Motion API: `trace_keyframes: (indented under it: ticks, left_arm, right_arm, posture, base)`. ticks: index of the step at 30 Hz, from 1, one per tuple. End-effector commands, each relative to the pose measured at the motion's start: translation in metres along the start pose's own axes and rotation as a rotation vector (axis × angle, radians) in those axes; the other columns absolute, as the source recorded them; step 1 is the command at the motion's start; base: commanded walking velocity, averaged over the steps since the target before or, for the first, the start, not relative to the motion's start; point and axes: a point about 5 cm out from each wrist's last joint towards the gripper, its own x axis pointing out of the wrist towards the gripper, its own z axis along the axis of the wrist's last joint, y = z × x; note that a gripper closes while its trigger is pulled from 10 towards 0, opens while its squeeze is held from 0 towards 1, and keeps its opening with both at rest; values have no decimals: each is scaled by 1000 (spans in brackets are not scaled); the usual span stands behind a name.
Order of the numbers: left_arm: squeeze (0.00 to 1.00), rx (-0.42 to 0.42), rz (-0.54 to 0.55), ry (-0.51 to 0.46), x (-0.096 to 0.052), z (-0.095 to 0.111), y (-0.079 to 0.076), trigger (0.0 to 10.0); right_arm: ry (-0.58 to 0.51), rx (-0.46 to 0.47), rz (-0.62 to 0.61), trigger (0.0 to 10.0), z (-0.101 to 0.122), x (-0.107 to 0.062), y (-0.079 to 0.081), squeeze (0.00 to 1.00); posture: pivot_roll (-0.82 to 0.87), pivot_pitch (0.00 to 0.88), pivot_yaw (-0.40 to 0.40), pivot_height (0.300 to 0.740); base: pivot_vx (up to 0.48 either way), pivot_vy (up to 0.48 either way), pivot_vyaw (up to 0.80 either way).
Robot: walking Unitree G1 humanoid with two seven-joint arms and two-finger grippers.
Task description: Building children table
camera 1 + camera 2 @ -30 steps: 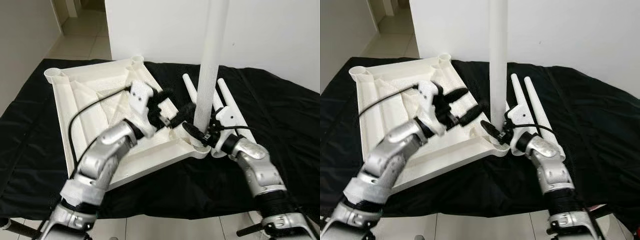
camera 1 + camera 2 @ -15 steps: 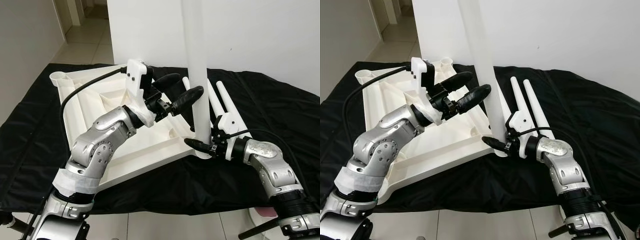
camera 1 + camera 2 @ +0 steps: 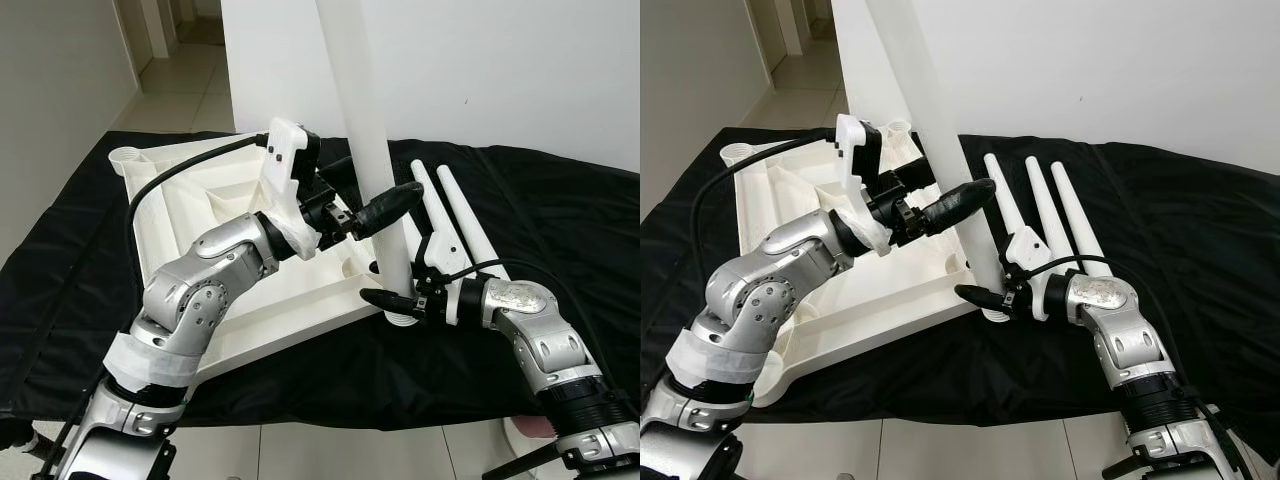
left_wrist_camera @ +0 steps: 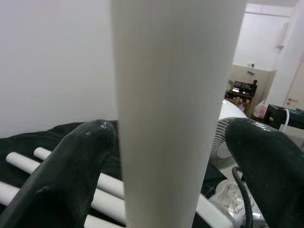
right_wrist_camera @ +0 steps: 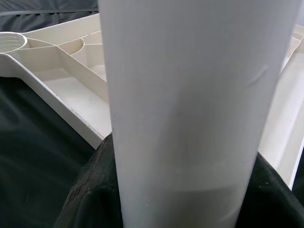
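The white tabletop [image 3: 200, 190] lies upside down on a black cloth. A white table leg [image 3: 365, 130] is held at its near right corner, out of the socket, with its top leaning to the left. My left gripper [image 3: 380, 182] is open around the leg at mid-height, one finger [image 4: 71, 166] against it and the other finger [image 4: 266, 156] a little apart. My right gripper [image 3: 395, 297] is shut on the leg just above its threaded end, with black fingers [image 5: 90, 190] hugging both sides.
Three spare white legs [image 3: 1045, 210] lie side by side on the black cloth [image 3: 560, 220] right of the tabletop. An empty corner socket [image 3: 125, 157] shows at the far left. A white wall stands close behind and tiled floor lies to the left.
My left gripper has risen from the tabletop to the leg's mid-height and now straddles it. The leg's top has tipped leftward. My right gripper has stayed at the leg's base.
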Motion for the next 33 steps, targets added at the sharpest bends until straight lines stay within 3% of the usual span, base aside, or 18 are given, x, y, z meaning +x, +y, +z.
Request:
trace_keyframes:
  ticks: [1, 3, 4, 6, 7, 17, 24, 25, 26, 27, 29, 30, 31, 33]
  left_arm:
    - [0, -1, -199, 7, 4, 3, -12, 10000]
    - [0, -15, -213, -5, 4, 5, -13, 10000]
    - [0, -49, -202, -29, 5, 9, -11, 4196]
    - [0, -63, -196, -39, 6, 11, -11, 4196]
    - [0, -57, -198, -48, 6, 13, -10, 0]
    - [0, -44, -203, -70, 6, 19, -10, 0]
    - [0, -21, -133, -54, 9, 24, 3, 0]
    - [0, -11, -101, -40, 10, 24, 7, 0]
    - [0, -11, -101, -40, 10, 24, 7, 0]
    - [0, -2, -72, -31, 11, 24, 11, 8902]
    - [0, 7, -43, -20, 12, 26, 16, 8902]
    - [0, 13, 20, -19, 14, 35, 24, 10000]
    - [0, 13, 20, -19, 14, 35, 24, 10000]
    - [0, 69, 130, 28, 16, 42, 36, 10000]
  right_arm:
    - [13, 8, 15, 10000, -3, 1, 2, 0]
    - [15, 9, 16, 10000, -4, 0, 3, 0]
    - [19, 12, 13, 10000, -5, 0, 2, 0]
    - [21, 13, 12, 10000, -5, 0, 2, 0]
    - [22, 14, 13, 10000, -5, 0, 2, 0]
    - [21, 17, 14, 10000, -4, 0, 2, 0]
    - [18, 34, -15, 10000, 0, 3, -7, 0]
    - [6, 39, -25, 10000, 1, 4, -8, 478]
    - [6, 39, -25, 10000, 1, 4, -8, 478]
    - [-6, 43, -32, 10000, 3, 5, -9, 1000]
    - [-17, 41, -40, 10000, 4, 6, -10, 1000]
    - [-45, 39, -73, 10000, 7, 7, -13, 1000]
    - [-45, 39, -73, 10000, 7, 7, -13, 1000]
    - [-73, 30, -145, 10000, 11, 9, -20, 1000]
  posture:
    - [28, 0, 1, 740]
    - [28, 0, 1, 740]
    - [29, 0, -2, 740]
    - [29, 0, -2, 740]
    - [29, 0, -2, 740]
    - [30, 4, -2, 740]
    - [41, 12, -8, 740]
    - [42, 12, -7, 740]
    - [42, 12, -7, 740]
    - [42, 12, -7, 740]
    - [43, 14, -6, 740]
    - [46, 17, -3, 740]
    - [46, 17, -3, 740]
    - [48, 18, -2, 740]
  base:
    - [0, 0, 0]
    - [0, 0, 0]
    - [0, 0, 0]
    - [0, 0, 0]
    - [0, 0, 0]
    - [0, 0, 0]
    - [0, 0, 0]
    - [0, 0, 0]
    - [0, 0, 0]
    - [0, 0, 0]
    - [0, 0, 0]
    - [0, 0, 0]
    - [0, 0, 0]
    - [0, 0, 0]
